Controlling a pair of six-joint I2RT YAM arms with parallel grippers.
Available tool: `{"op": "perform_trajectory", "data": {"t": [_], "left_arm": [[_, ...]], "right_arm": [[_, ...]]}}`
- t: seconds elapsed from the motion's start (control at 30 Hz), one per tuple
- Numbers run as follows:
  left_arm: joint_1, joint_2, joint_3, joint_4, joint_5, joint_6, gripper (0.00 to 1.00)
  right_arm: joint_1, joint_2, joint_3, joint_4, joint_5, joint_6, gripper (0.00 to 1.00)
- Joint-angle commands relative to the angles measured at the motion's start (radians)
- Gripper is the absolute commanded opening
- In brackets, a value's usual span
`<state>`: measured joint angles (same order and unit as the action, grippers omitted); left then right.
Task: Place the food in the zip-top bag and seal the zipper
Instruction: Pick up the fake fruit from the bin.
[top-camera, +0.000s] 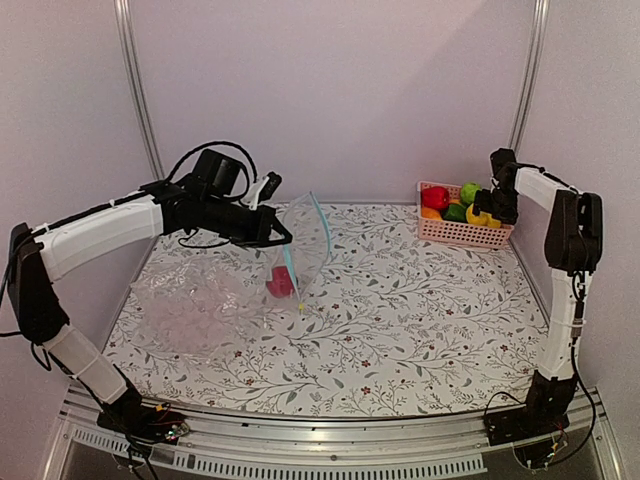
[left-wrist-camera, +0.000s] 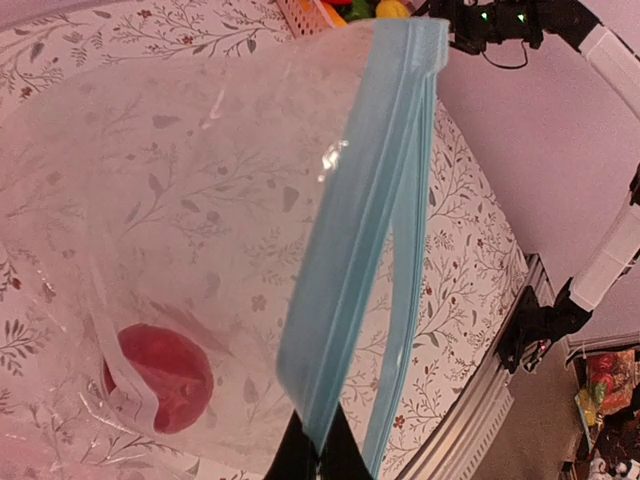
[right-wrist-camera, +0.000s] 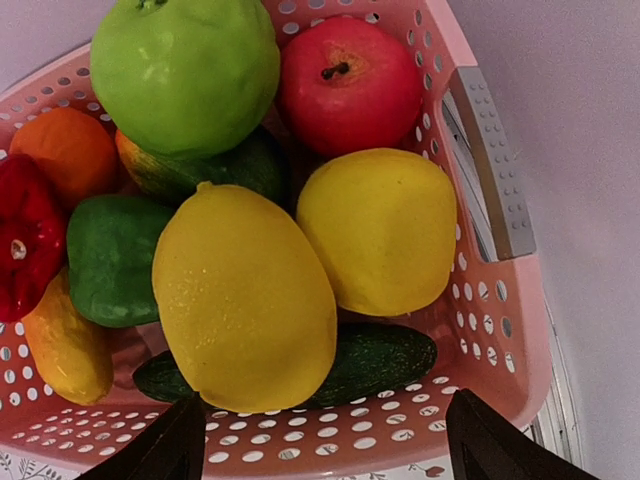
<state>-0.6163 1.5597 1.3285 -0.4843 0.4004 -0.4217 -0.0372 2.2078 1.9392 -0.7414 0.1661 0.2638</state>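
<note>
The clear zip-top bag (top-camera: 300, 245) hangs upright mid-table, its blue-teal zipper (left-wrist-camera: 350, 260) partly open. A red food item (top-camera: 280, 283) lies inside it at the bottom, also seen in the left wrist view (left-wrist-camera: 165, 375). My left gripper (left-wrist-camera: 318, 455) is shut on the zipper edge and holds the bag up (top-camera: 283, 235). My right gripper (right-wrist-camera: 320, 450) is open above the pink basket (top-camera: 455, 232), its fingers (right-wrist-camera: 150, 450) not yet around a yellow lemon (right-wrist-camera: 245, 295). The basket holds another lemon (right-wrist-camera: 380, 225), a green fruit (right-wrist-camera: 185, 70), a red apple (right-wrist-camera: 350, 85) and more produce.
Another crinkled clear plastic bag (top-camera: 195, 305) lies on the floral tabletop at the left, below my left arm. The basket stands at the back right by the wall. A metal rail (top-camera: 330, 455) runs along the near edge.
</note>
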Motion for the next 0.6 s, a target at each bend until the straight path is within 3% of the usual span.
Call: {"op": "perform_trajectory", "data": {"t": [0.0,0.57], "left_arm": [[0.010,0.019,-0.006,0.003,0.006,-0.005,0.00],[0.010,0.024,-0.005,0.000,0.002,0.000,0.00]], "right_arm": [[0.005,0.061,0.064,-0.014,-0.040,-0.011,0.83],[0.005,0.170,0.161,0.005,-0.123,0.029,0.75]]}}
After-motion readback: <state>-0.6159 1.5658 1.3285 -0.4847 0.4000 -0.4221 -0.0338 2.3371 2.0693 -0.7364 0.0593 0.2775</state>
